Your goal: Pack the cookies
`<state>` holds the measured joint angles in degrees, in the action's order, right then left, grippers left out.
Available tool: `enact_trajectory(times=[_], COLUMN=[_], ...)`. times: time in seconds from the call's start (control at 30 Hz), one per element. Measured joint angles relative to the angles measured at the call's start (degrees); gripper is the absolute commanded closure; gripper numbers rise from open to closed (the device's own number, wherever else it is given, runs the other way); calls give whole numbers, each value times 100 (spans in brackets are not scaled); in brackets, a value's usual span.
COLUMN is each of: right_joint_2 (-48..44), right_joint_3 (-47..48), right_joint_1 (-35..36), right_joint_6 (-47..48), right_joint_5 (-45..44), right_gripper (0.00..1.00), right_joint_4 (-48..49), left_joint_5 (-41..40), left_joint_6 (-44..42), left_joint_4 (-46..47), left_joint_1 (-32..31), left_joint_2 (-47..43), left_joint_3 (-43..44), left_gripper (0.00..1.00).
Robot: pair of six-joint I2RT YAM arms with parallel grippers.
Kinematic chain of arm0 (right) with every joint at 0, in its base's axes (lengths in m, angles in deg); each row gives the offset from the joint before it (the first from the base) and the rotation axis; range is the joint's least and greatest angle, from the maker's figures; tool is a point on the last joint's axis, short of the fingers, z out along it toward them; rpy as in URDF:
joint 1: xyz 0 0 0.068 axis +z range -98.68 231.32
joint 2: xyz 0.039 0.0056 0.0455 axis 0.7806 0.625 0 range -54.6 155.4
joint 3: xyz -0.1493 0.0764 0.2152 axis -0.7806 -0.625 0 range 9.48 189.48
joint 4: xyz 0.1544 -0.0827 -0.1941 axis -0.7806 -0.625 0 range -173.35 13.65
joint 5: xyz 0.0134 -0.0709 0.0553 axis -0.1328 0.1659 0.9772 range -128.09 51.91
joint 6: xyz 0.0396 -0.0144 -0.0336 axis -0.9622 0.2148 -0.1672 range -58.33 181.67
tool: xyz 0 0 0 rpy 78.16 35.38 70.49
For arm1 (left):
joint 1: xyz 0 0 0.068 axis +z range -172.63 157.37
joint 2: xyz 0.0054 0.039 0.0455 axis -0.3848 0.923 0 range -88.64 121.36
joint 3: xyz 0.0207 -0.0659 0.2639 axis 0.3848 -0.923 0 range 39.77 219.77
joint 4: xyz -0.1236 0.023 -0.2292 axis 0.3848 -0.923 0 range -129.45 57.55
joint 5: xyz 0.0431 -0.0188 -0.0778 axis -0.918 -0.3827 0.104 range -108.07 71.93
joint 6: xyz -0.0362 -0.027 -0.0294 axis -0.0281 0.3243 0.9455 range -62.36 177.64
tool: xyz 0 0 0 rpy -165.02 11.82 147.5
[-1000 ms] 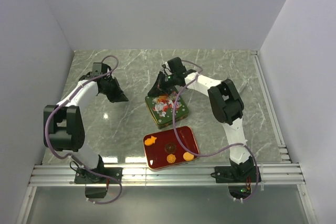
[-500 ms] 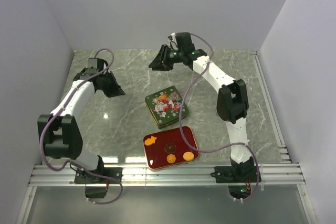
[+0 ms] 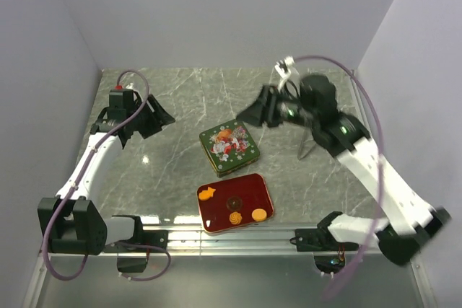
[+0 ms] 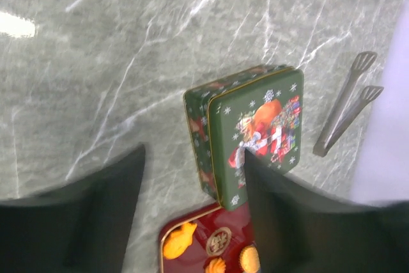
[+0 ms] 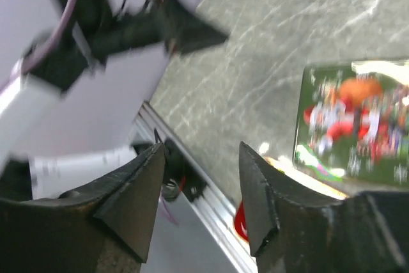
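The cookies lie in a red tray (image 3: 263,191) near the front edge: an orange fish (image 3: 208,192), a brown disc (image 3: 233,202), an orange swirl (image 3: 235,218) and an orange round one (image 3: 258,215). The fish (image 4: 176,245) also shows in the left wrist view. Behind the tray sits a shut green tin (image 3: 229,148) with a Christmas picture. My left gripper (image 3: 160,116) hovers to the tin's left, open and empty (image 4: 193,151). To the tin's upper right my right gripper (image 3: 254,113) is raised, also open and empty (image 5: 201,148).
Metal tongs (image 4: 345,110) lie on the marble right of the tin, partly under my right arm in the top view. White walls close the left, back and right sides. An aluminium rail (image 3: 231,239) runs along the near edge.
Both grippers have gone from shut to open. The right arm rose off the tin and swung back to the right. The left arm rose a little.
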<state>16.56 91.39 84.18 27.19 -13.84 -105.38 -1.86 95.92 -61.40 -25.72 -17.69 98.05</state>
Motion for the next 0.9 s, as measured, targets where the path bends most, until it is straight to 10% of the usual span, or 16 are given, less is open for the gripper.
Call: enact_trajectory(times=[0.2, 0.63, 0.9], right_joint_2=[-1703, -4103, -3939], right_joint_3=[-1519, -3211, -3211], right_joint_1=[608, 654, 654], right_joint_6=[138, -133, -179], right_joint_5=[-916, -3161, -3729], right_gripper=[37, 18, 18], right_joint_4=[-109, -437, -623], left_joint_5=[107, 85, -1014], left_joint_6=[-98, -328, -796], left_joint_4=[457, 1156, 1744], left_joint_1=[-22, -271, -417], left_joint_2=[-33, -380, -1176], left_joint_3=[-7, 157, -197], left_gripper=[1, 1, 1])
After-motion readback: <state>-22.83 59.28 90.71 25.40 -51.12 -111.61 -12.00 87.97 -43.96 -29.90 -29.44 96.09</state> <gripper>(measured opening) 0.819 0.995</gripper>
